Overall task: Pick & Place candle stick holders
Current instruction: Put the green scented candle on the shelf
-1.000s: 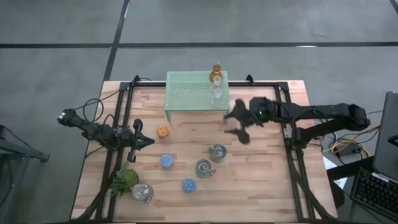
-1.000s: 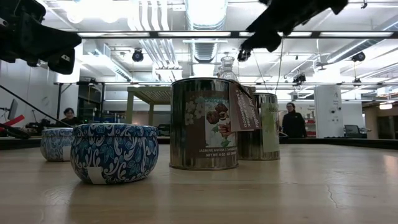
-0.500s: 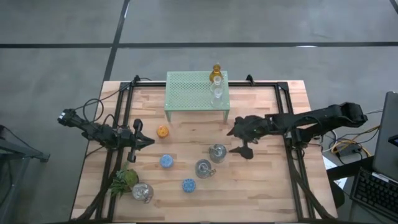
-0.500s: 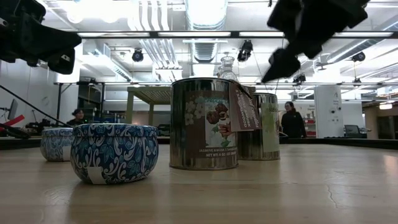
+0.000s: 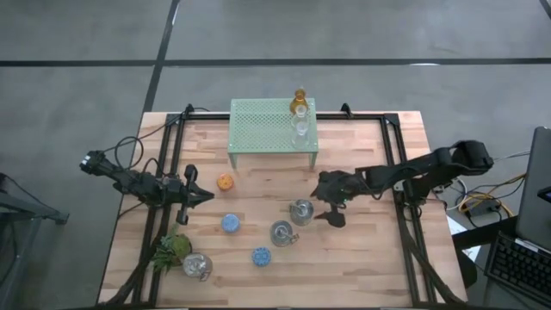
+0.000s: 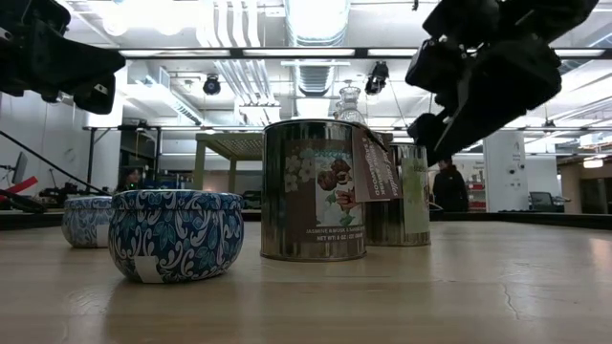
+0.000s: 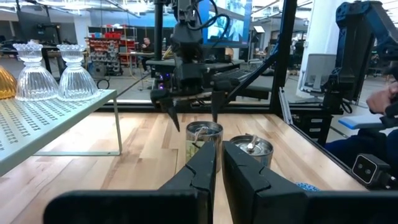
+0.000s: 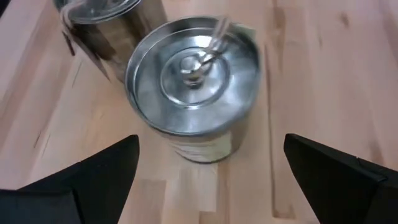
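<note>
Silvery tin (image 5: 301, 210) sits upright just in front of the mesh stand (image 5: 272, 126), right claw (image 5: 325, 200) spread wide just beside and above it, way closer than the pinched-shut left claw (image 5: 207, 195).

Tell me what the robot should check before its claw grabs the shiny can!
1. Right claw open wide: ok, its two fingers stand far apart.
2. Right claw lined up with the silvery can: ok, the can sits between the fingers in the right wrist view.
3. Claw low enough to grip: not ok, it hangs above the lid.
4. Room beside the can: cannot tell, a second silvery can stands close by.
5. Left claw out of the way: ok, shut and waiting at the table's left side.
6. Space on the green mesh stand: ok, glass holders fill only its right end.
</note>
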